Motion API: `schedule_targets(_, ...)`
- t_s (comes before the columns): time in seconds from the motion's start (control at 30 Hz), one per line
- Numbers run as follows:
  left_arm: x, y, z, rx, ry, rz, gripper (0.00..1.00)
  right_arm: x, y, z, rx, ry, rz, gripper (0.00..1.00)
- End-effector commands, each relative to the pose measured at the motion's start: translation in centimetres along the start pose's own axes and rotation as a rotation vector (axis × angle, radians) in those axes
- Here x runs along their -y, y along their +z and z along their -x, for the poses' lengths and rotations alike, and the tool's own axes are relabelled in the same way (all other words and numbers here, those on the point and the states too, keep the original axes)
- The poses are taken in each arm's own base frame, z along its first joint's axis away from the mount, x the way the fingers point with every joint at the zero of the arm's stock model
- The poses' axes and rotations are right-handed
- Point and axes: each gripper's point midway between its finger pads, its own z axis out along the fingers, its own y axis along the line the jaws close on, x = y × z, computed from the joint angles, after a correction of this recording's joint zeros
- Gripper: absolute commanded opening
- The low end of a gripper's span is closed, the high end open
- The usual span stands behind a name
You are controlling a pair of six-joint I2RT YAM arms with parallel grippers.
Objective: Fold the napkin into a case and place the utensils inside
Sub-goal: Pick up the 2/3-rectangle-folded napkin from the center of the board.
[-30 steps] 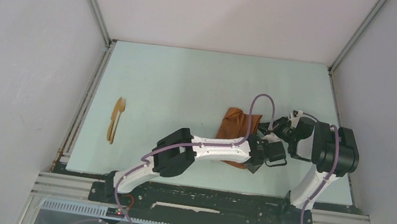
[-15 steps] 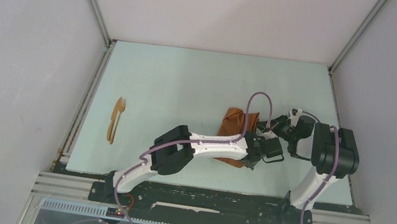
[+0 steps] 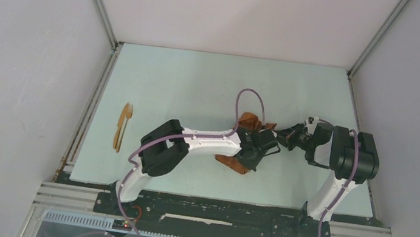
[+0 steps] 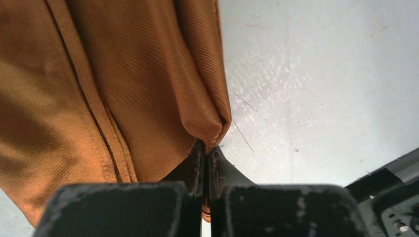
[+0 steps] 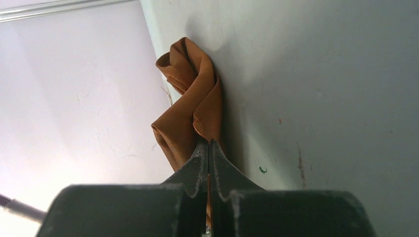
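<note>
Step in hand: folding. The napkin [image 4: 123, 89] is bunched and doubled and is not yet a case. The left gripper [image 4: 207, 150] is closed on a folded edge of the cloth, with the fold pinched at its fingertips. Most of the fabric spreads to the left of the jaws and beyond them. The right gripper [image 5: 208, 145] is likewise clamped on cloth, and a twisted strip of napkin runs straight ahead of its fingertips. In the overhead view the two grippers sit close together with the napkin between and beneath them, partly hidden by the left arm. The utensils [image 3: 122, 126] lie together on the surface [image 3: 199, 86], well apart from both grippers on the left arm's side.

Judgement: no pouch is formed and nothing is inserted, so most of the task remains. The next move calls for both grippers to carry their held edges so the cloth lays down flat as a narrow oblong. Tension should be even so that neither pinch slips. Each pinch holds more than one layer, so a release may let several layers fall.

Markings: no brand, label or writing is readable on the cloth, utensils, arms or surface.
</note>
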Motion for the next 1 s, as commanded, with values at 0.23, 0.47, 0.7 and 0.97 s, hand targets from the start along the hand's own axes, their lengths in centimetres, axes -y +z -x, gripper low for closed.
schedule_targets(0.23, 2.5, -3.3, 1.8, 0.05, -0.11, -0.217, 0.0, 0.0, 0.1, 0.6, -0.013, -0.01, -0.007, 0.18)
schedule_targets(0.47, 2.6, -3.0, 1.5, 0.042, -0.113, -0.224, 0.0, 0.2, -1.8, 0.3, 0.011, -0.017, -0.049, 0.41)
schedule_targets(0.7, 2.7, -3.1, 1.5, 0.043, -0.114, -0.233, 0.0, 1.0, -3.3, -0.2, 0.034, -0.042, -0.08, 0.61)
schedule_targets(0.97, 2.7, -4.1, 2.1, 0.066, -0.12, -0.243, 0.0, 1.4, -3.3, -0.8, 0.043, -0.037, -0.142, 0.76)
